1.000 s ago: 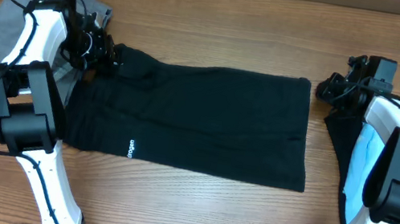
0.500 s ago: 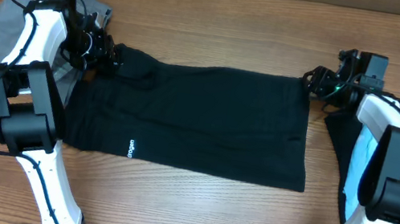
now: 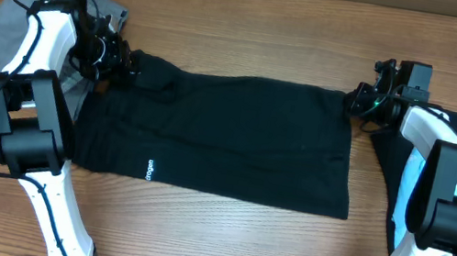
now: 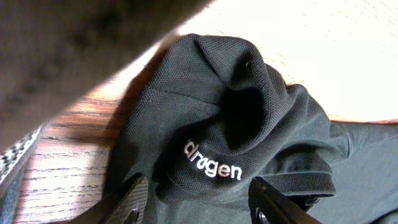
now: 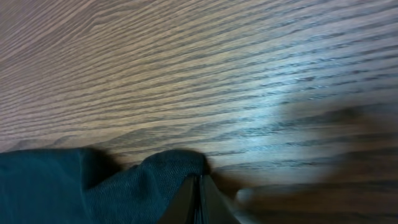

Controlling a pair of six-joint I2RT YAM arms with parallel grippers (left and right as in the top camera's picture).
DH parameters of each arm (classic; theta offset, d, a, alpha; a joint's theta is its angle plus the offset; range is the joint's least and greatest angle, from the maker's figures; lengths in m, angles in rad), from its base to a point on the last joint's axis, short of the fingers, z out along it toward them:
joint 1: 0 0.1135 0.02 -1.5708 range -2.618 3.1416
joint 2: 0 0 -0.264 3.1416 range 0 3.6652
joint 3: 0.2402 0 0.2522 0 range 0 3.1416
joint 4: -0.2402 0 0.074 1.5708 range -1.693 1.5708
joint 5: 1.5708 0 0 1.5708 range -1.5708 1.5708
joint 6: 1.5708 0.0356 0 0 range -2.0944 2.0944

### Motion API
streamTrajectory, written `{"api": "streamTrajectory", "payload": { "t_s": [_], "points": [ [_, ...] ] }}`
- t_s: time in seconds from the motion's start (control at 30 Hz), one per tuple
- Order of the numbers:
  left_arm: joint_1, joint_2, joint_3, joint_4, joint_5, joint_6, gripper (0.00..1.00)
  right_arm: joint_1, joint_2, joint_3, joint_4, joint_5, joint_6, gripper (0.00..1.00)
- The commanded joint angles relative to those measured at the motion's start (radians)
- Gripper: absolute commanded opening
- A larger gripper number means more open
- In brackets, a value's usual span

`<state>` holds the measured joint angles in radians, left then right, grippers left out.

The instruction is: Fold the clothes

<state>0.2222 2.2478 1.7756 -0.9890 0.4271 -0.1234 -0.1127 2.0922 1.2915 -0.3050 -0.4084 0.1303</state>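
Wood-grain brown table (image 3: 210,237) carries everything, and across its middle lies the large black shirt (image 3: 237,134) of soft knit. It is spread flat as a long rectangle, with its long axis running from the left side of the surface to the right. A rumpled grey garment (image 3: 20,9) sits at the far left corner, partly under the left arm. A light blue printed tee (image 3: 408,186) lies against the right edge beside more dark cloth. Each arm is at one far corner of the shirt, so neither is nearer; the body of the cloth lies toward the near edge from both sets of fingers. A fold across the long axis would probably mean drawing both far corners toward that near edge together. The left gripper (image 3: 123,64) (image 4: 199,190) hovers over the bunched left end, its fingers (image 4: 130,196) apart on either side of a wad bearing the white word "drogen" (image 4: 213,163). Whether they press that wad I cannot tell. The right gripper (image 3: 356,101) (image 5: 199,190) is closed, its tips pinched on a small raised peak of the shirt's far right corner. Tiny white hem text (image 3: 148,170) marks the near edge.
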Motion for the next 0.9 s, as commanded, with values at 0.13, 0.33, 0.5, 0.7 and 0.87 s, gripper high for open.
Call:
{"api": "streamTrajectory", "payload": {
  "t_s": [0.13,0.33,0.5,0.7,0.87],
  "points": [
    [-0.006,-0.035,0.028,-0.012,0.012,0.032,0.55,-0.058,-0.099,0.007,-0.019,-0.02,0.003,0.04],
    [-0.006,-0.036,0.028,-0.016,0.013,0.034,0.54,-0.113,-0.179,0.007,-0.069,-0.02,0.003,0.04],
    [-0.006,-0.036,0.029,0.033,0.114,0.035,0.56,-0.119,-0.195,0.007,-0.093,-0.046,0.003,0.04],
    [-0.006,-0.036,0.029,0.119,0.2,0.033,0.6,-0.129,-0.196,0.007,-0.11,-0.053,0.003,0.04],
    [-0.016,-0.036,0.028,0.178,0.176,0.022,0.66,-0.16,-0.196,0.007,-0.124,-0.055,0.003,0.04]
  ]
}}
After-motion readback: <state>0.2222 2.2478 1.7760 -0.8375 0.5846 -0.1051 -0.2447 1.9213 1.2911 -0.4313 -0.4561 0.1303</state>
